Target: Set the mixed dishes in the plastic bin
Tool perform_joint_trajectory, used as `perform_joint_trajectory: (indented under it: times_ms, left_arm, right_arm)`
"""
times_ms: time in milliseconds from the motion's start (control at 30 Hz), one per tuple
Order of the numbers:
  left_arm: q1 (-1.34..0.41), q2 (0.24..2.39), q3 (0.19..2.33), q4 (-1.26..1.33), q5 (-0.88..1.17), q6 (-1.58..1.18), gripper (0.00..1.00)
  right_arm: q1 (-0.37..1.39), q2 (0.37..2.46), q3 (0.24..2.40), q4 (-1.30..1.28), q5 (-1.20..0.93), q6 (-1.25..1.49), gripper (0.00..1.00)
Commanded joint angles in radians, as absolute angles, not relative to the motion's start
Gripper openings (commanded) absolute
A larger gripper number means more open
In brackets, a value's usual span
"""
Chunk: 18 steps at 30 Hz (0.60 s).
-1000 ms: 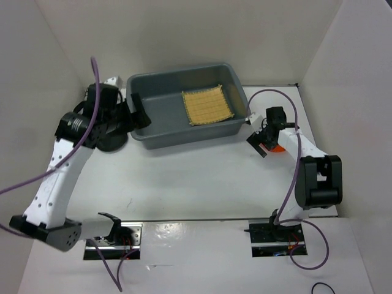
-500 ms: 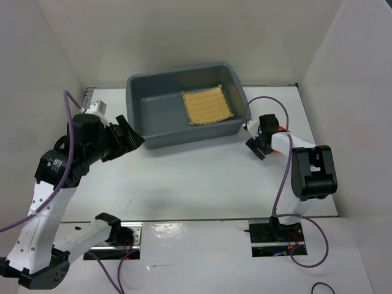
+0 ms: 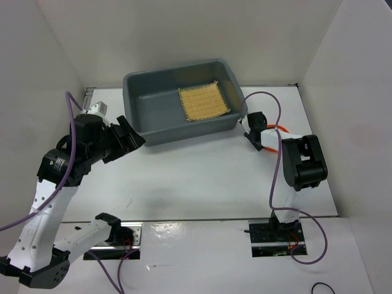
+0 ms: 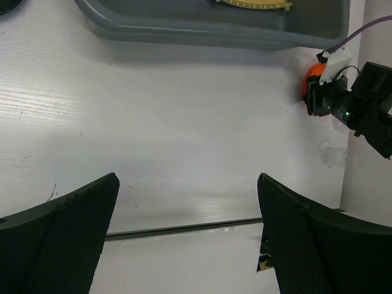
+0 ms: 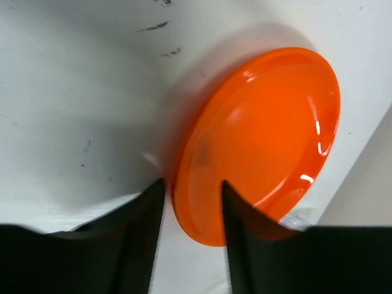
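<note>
Mat lying in bin. My right hand closing on orange plate. My left hand hanging open, empty. Glass cup waiting on table.

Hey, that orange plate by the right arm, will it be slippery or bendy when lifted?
The orange plate looks glossy, so it may slip in the right gripper. Its shape looks undistorted, so probably stiff. Gripped only at the rim, it could pivot.

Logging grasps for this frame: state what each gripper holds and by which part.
The right gripper holds nothing yet, closing on the small orange round plate at its rim; the left gripper is open and empty.
</note>
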State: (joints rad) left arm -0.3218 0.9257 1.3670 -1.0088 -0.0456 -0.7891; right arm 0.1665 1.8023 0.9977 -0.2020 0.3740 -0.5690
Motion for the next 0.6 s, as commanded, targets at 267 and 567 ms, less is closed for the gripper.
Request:
perform_joint_trajectory:
  times_ms: [267,567]
  left_arm:
    - [-0.316,0.910,1.355,-0.979,-0.032,-0.802,1.00]
    - [-0.316,0.891,1.333,-0.969,-0.032,-0.802,1.00]
  right_arm:
    - [0.218,1.933,1.049,-0.202,0.466,-0.488,0.19]
    - [0.238,1.882,1.049,-0.233,0.497,-0.446,0.00]
